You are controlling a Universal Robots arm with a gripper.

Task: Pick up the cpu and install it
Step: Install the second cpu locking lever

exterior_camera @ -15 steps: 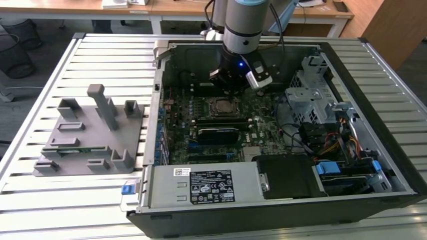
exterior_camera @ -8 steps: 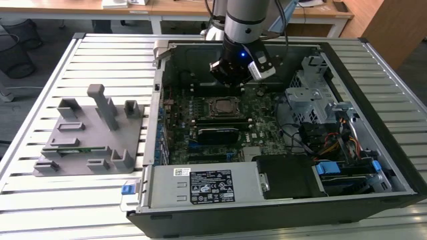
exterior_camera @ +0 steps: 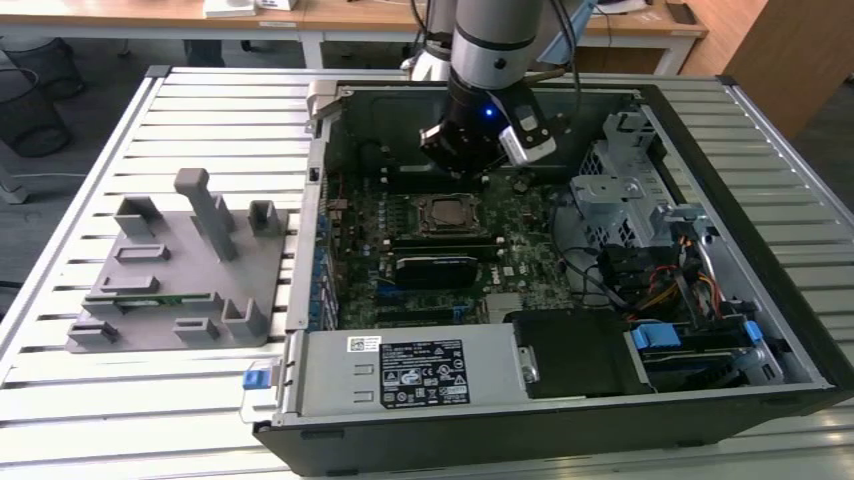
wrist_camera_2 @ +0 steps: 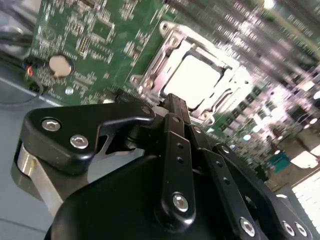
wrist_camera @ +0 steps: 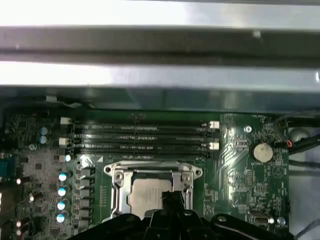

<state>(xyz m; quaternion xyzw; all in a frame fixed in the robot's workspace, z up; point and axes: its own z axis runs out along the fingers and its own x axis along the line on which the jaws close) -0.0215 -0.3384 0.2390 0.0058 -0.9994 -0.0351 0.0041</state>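
1. The cpu [wrist_camera: 150, 196] lay flat in its socket on the green motherboard [exterior_camera: 527, 225] inside the open computer case [exterior_camera: 747, 330]; in the second wrist view it showed as a pale square [wrist_camera_2: 192, 79] framed by the bright metal socket bracket [wrist_camera_2: 150, 75].
2. The gripper [wrist_camera_2: 175, 102] hung just above the socket, fingers drawn together into 1 narrow tip with nothing between them.
3. The chip looked light, thin and rigid. Its smooth metal top would probably be slippery, and its underside contacts fragile.
4. Any hold should be on 2 opposite edges, kept level, never on the faces.
5. The grey holder block [exterior_camera: 187, 270] stood outside the case on the slatted table [exterior_camera: 80, 200].
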